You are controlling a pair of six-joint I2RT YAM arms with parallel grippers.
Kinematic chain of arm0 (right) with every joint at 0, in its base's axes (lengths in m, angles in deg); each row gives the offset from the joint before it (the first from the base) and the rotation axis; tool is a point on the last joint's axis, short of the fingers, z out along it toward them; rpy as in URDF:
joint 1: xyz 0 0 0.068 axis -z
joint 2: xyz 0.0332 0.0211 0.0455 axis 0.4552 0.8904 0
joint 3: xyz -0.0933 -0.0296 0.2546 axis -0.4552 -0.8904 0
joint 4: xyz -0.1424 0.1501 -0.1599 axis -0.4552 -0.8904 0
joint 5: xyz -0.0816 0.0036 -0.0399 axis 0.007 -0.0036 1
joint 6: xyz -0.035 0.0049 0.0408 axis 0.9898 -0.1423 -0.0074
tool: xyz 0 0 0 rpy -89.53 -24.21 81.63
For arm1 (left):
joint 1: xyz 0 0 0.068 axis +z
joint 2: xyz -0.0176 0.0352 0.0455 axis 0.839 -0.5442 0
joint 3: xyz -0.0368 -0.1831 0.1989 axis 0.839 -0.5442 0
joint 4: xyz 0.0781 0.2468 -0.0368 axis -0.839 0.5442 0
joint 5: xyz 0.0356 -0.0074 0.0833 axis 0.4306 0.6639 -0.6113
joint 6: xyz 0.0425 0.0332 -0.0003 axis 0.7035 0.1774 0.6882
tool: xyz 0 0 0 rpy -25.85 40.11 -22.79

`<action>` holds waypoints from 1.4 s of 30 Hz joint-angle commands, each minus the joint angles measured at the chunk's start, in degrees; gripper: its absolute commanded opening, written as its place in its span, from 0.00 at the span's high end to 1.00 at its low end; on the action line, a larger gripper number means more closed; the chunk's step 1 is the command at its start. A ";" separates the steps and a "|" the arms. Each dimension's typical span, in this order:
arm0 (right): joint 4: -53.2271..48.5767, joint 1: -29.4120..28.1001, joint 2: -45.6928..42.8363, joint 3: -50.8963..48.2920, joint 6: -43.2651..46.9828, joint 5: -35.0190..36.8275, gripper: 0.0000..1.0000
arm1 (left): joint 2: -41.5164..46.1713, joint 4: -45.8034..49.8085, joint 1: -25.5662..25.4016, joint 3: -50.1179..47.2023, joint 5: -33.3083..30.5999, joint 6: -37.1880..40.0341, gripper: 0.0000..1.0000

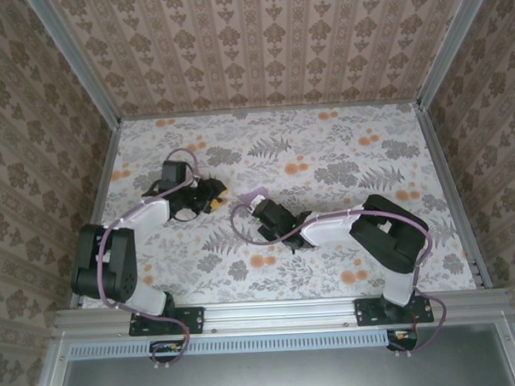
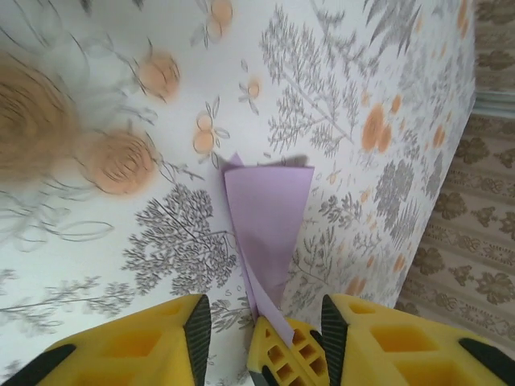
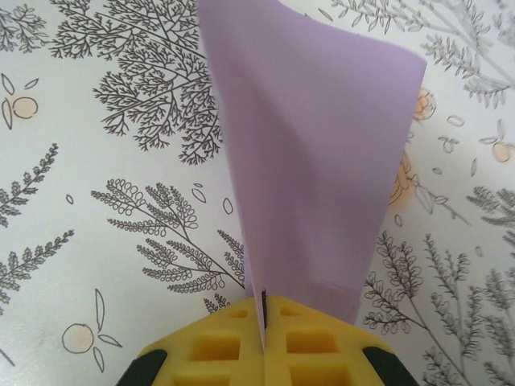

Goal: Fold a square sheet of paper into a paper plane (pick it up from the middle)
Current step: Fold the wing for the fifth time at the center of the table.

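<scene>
On the left, the left arm [image 1: 123, 250] reaches over the flowered counter [image 1: 341, 155] and ends in the left claw [image 1: 217, 197], which points toward the middle. In its own wrist camera that claw [image 2: 263, 310] stands apart, with a yellow finger [image 2: 137, 346] on each side and black pads facing inward. The narrow near end of the paper [image 2: 269, 209] is in the right claw, beyond the two fingers. I can't see either pad pressing on it. A small yellow latticed piece [image 2: 278, 358] sits under that end of the paper, and it belongs to the right claw.

In the middle of the counter the paper [image 1: 254, 195] shows as a small lavender scrap between the two claws. It is folded, tapering from a broad far edge to a narrow near one, and it stands up off the surface rather than lying flat.

To the right, the right claw [image 1: 260, 206] comes in from the right arm [image 1: 387, 234]. Its wrist camera shows this claw [image 3: 264, 310] pressed together on the paper [image 3: 314, 153], with the sheet's lower edge caught in the thin seam between the yellow fingers [image 3: 209, 346]. From there the sheet rises and curls over above the counter's leaf pattern.

Patterned walls [image 1: 259, 39] close in the counter at the back and on both sides.
</scene>
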 commanded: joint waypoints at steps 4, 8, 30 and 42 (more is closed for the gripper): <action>0.35 2.58 -1.93 -0.44 -6.10 -11.00 1.00 | 4.57 2.06 0.92 -3.94 -0.12 5.08 0.53; 0.26 3.62 -1.97 -0.30 -9.19 -15.14 1.00 | 4.97 -2.26 -0.18 -7.02 1.19 4.92 0.52; 13.03 13.79 -3.25 -6.59 -31.18 -44.56 1.00 | -4.58 -21.23 -13.95 -8.87 2.78 1.99 0.68; 12.13 14.68 -0.01 -5.65 -33.62 -46.86 1.00 | -9.06 -25.78 -15.99 -8.53 3.04 0.41 0.72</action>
